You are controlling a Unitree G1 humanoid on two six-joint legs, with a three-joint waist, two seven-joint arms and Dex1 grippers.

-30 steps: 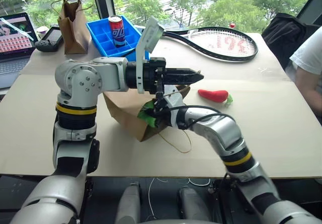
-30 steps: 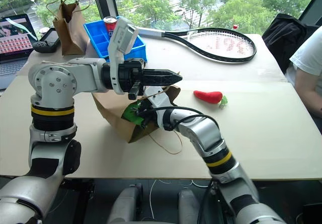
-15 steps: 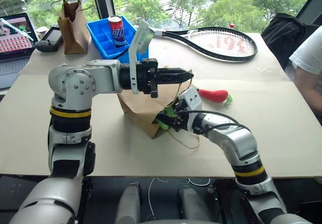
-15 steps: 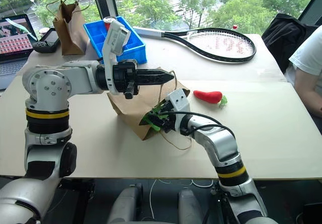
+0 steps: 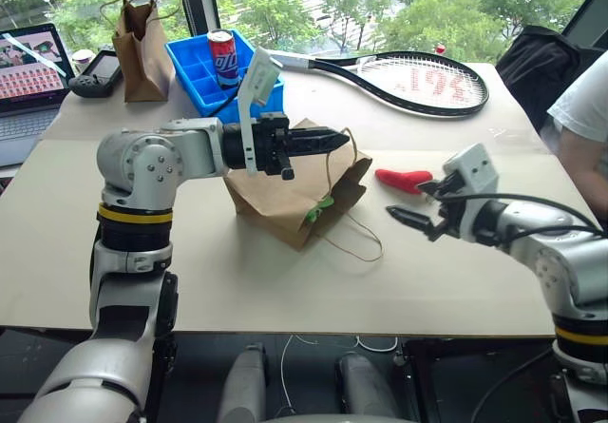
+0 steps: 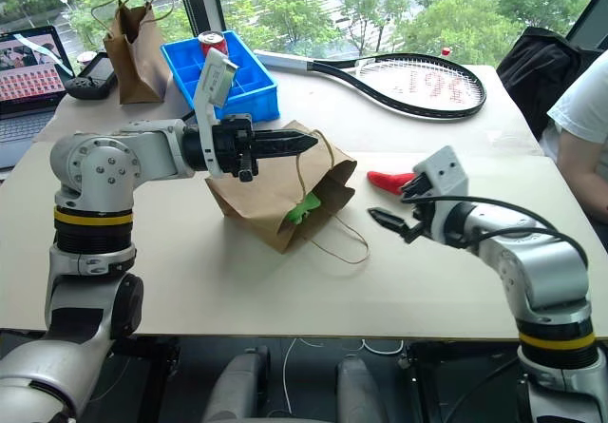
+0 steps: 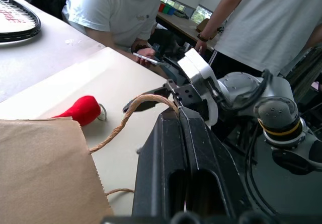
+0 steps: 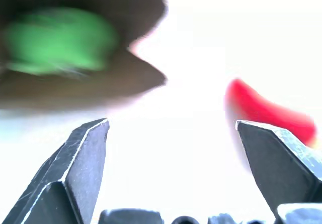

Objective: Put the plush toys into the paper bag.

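- My left gripper (image 5: 334, 141) is clamped tight on one twine handle (image 7: 132, 108) of the paper bag (image 5: 285, 200), holding it up above the bag's mouth; the fingers point level across the top of the bag.
- My right gripper (image 5: 418, 204) hangs over the table (image 5: 237, 280) on the bag's right side, jaws spread wide, nothing between them, not touching the bag.
- The paper bag lies tilted on the table, mouth toward my right gripper. The second handle (image 5: 356, 242) trails loose on the table in front of the mouth.
- Green plush (image 5: 320, 208) sits inside the bag's mouth, partly showing at the opening.
- Red chili plush (image 5: 402, 179) lies on the table beyond the bag's mouth, near my right gripper, apart from the bag.
- Behind the bag: blue bin (image 5: 199, 73) with a can (image 5: 219, 54) standing in it, and a tennis racket (image 5: 418, 79) lying flat.
- To the left of the bin: a narrower brown bag (image 5: 141, 48) standing upright, and a laptop (image 5: 28, 71).
- A person in a white shirt (image 5: 581, 100) is at the table edge, well to the right of the bag.
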